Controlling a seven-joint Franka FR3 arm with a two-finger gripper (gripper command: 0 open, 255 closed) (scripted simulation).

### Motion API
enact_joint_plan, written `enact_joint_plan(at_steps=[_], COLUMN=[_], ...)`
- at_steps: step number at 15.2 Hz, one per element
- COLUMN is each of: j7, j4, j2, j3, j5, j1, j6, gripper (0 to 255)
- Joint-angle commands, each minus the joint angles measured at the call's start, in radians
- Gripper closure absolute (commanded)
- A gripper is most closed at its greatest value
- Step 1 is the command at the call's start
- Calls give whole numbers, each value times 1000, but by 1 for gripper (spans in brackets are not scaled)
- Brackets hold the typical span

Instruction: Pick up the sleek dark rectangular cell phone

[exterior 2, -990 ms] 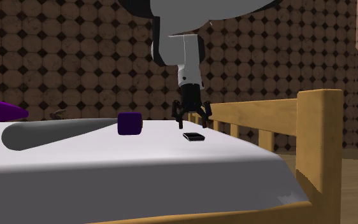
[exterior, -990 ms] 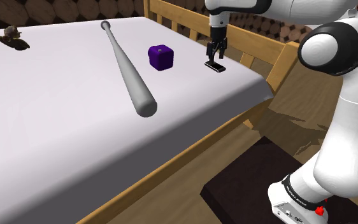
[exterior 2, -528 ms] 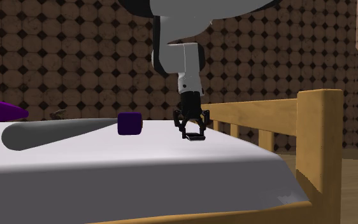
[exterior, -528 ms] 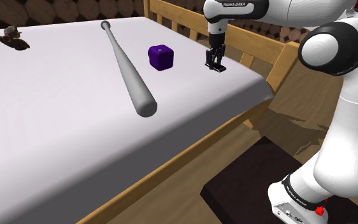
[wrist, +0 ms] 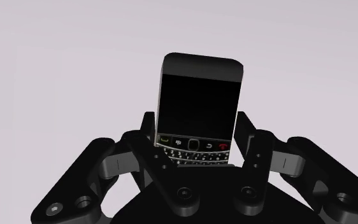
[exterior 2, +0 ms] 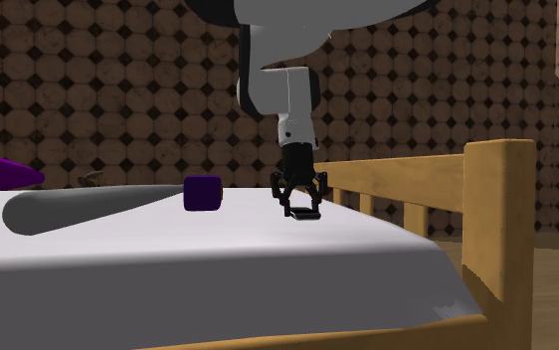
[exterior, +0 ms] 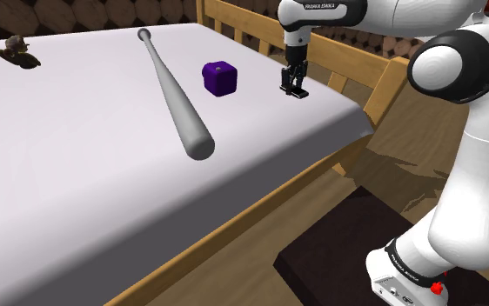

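Cell phone [wrist: 200, 108] at bed's [exterior: 77, 200] railed edge, now clenched at keypad end by gripper [exterior 2: 302, 207] lowered within last second; not yet lifted; raise next.

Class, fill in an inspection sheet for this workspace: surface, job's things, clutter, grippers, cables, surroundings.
Surface: white bed in a wooden frame.
Job's things: black cell phone lying flat near the bed's corner.
Clutter: grey baseball bat, purple cube, small brown object, all apart from the cell phone.
Grippers: gripper down over the cell phone, fingers clasping its sides.
Cables: nothing seen.
Surroundings: wooden floor, brown patterned wall.
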State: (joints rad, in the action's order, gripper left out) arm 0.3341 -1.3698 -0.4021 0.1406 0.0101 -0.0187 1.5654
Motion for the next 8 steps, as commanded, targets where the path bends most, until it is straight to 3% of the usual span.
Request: enact_joint_plan(at_steps=[1, 8], j7=[-1, 4], j4=[-1, 107], j2=[-1, -10], j3=[0, 1], j5=[0, -1], j1=[0, -3], j6=[1, -97], gripper=[255, 255])
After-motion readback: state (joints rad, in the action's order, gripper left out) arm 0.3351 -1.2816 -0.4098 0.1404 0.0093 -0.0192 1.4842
